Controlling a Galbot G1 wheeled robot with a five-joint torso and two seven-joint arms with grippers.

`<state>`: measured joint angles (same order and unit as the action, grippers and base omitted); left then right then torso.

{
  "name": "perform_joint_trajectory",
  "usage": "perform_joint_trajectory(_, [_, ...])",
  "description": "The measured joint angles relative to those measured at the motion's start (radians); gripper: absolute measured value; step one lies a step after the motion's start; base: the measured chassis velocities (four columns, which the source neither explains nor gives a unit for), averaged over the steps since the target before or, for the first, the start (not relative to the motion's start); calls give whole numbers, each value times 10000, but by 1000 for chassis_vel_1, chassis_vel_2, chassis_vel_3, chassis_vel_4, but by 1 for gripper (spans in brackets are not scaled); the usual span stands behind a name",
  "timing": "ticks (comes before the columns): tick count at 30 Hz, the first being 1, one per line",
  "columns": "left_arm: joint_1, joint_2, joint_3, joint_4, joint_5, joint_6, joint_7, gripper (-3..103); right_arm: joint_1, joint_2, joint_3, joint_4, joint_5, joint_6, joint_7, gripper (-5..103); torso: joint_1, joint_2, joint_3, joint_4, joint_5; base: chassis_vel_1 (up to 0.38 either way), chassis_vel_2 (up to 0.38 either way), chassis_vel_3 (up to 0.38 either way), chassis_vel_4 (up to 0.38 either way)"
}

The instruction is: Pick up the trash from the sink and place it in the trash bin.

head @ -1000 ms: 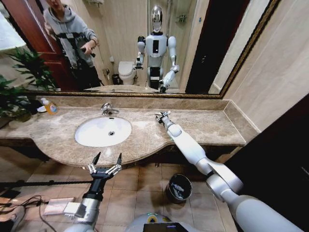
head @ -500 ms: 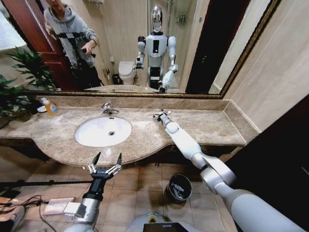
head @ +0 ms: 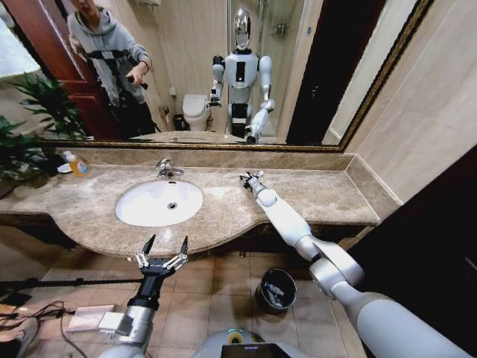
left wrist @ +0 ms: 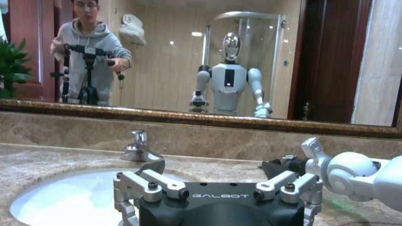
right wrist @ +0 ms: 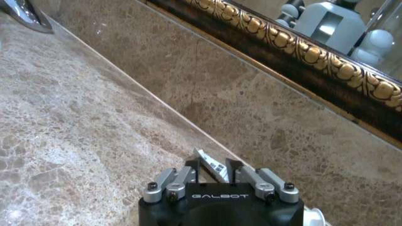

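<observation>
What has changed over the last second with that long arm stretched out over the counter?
Very little. The right claw at the back of the marble counter edged toward the sink, then eased back; it stays partly open around a small white item. The left claw stayed open below the counter's front edge, and the trash bin stayed on the floor.

The worktop (head: 313, 195) at centre right of the head view lies bare, open to the right-hand wall. The right gripper (head: 250, 179) reaches over it near the backsplash (head: 223, 158) and mirror frame (right wrist: 301, 52). The faucet (head: 167, 169) blocks the sink's (head: 159, 202) rear rim. The soap bottle (head: 76, 164) and plant (head: 22, 142) crowd the upper left.
</observation>
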<state>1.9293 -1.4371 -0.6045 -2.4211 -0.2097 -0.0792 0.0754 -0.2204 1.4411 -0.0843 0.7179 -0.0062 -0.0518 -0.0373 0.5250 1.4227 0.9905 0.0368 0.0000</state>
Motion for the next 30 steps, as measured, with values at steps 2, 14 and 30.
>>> perform_joint_trajectory(2, [0,0,0,0,0,0,0,100,2,4,-10,-14,14,-8,0,25,0,0,0,0,0,0,0,0,0])
perform_joint_trajectory(14, [0,0,0,0,0,0,0,100,14,37,-114,-58,82,-12,35,0,0,0,0,0,0,0,0,0,0])
perform_joint_trajectory(30, [0,0,0,0,0,0,0,100,-582,-776,72,1551,526,-360,148,0,0,0,0,0,2,0,0,0,0])
